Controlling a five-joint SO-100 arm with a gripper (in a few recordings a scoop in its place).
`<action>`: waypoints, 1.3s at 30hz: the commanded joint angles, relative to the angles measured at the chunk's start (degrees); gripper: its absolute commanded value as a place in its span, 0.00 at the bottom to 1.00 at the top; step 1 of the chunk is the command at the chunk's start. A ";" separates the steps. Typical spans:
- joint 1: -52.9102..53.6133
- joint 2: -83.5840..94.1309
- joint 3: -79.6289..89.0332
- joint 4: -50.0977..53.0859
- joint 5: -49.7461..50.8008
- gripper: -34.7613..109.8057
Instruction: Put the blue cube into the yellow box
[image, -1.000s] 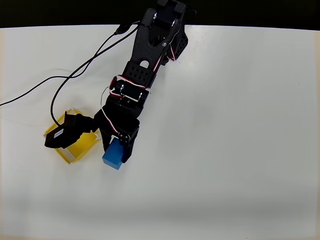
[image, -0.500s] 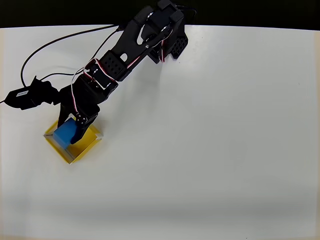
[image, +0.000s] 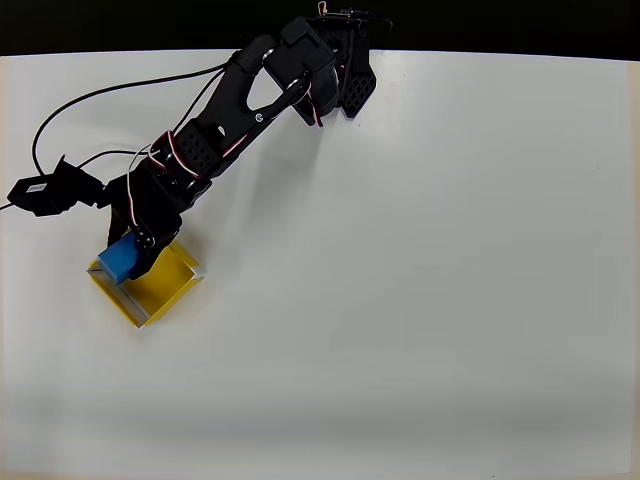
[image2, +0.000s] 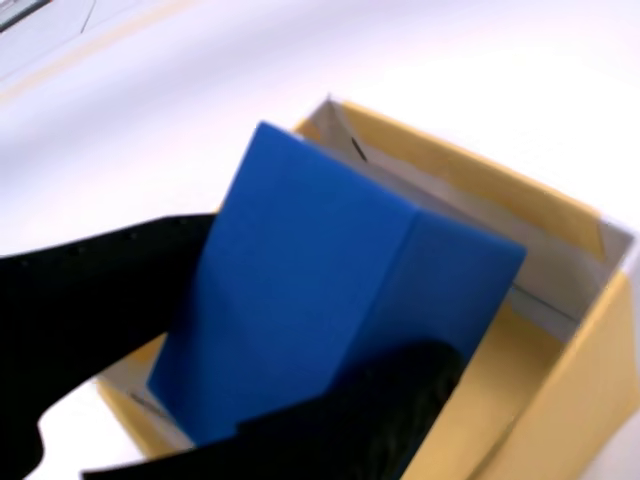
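In the overhead view the black arm (image: 230, 110) covers the upper-left part of the yellow box (image: 160, 292), so its upper-left corner cannot be seen. The tool (image: 128, 250) is closed on the blue cube (image: 118, 258), one dark finger on each side of it. The cube hangs over the box's upper-left part; how high it sits above the floor cannot be judged from above.

In the wrist view the blue cube (image2: 320, 290) is tilted and large in the frame, and it hides much of the yellow box (image2: 560, 330) behind it. Its lower edge is lost behind a black finger (image2: 380, 420), but it is held clear of the floor of the box. The fingers are cut off by the frame.

The table (image: 420, 280) is plain white. Black cables (image: 100, 95) run across its upper-left part. Beyond its far edge the room is a dark band.
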 joint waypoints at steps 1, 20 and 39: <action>-0.62 1.85 -6.50 -2.46 -0.35 0.34; -1.85 4.39 0.53 -7.47 -2.55 0.46; -27.60 55.11 18.11 23.82 -3.69 0.29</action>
